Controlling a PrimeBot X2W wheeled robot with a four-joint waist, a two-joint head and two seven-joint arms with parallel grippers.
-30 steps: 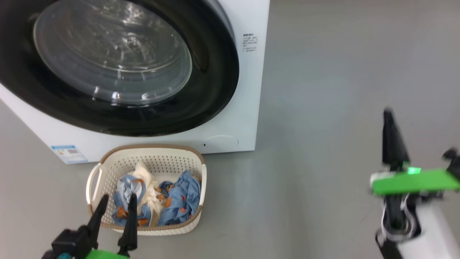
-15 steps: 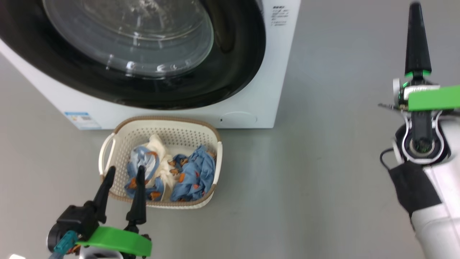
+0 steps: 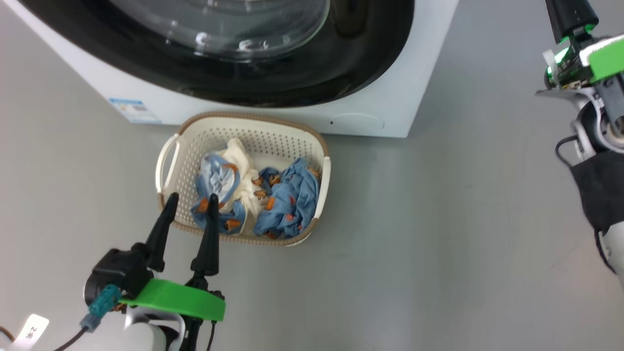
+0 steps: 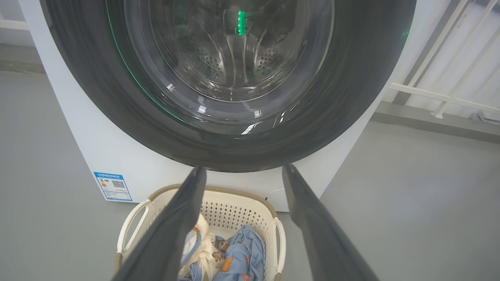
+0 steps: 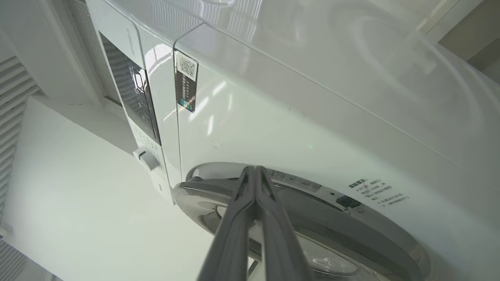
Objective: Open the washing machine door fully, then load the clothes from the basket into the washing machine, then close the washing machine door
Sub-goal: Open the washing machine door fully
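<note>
Two arms up, neither holding anything. The left gripper (image 3: 191,199) has its fingers spread wide and empty, hovering low over the near-left corner of the basket (image 3: 273,126). The right gripper (image 5: 254,168) is pinched fully closed with nothing between the fingers, and is raised at the right side of the washing machine (image 4: 78,136). In its wrist view the tips point at the silver edge of the washing machine door (image 4: 234,152). They're close, but I can't tell if they touch.

Status: step one, door opening, not done.
- The door looks slightly ajar. In the right wrist view its black rim stands off the white front, and in the left one the drum (image 4: 234,66) shows through the glass.
- The clothes (image 3: 287,204) are all in the basket: blue printed pieces plus a cream one, heaped together.
- The basket is on the floor (image 3: 438,243), just in front of the machine, below the door and right of the blue label (image 3: 134,109).

Next move, my read:
- The right arm has to get its closed tips behind the door edge or into the handle recess, then pull outward. I can't make out a handle from here.
- The pull should follow the hinge arc, not a straight line, and carry on until the door is fully swung back.
- The left arm should hold off the clothes until the opening is clear.

Watch: I can't judge the door's swing clearance against the basket and the left arm, so check it before pulling.
</note>
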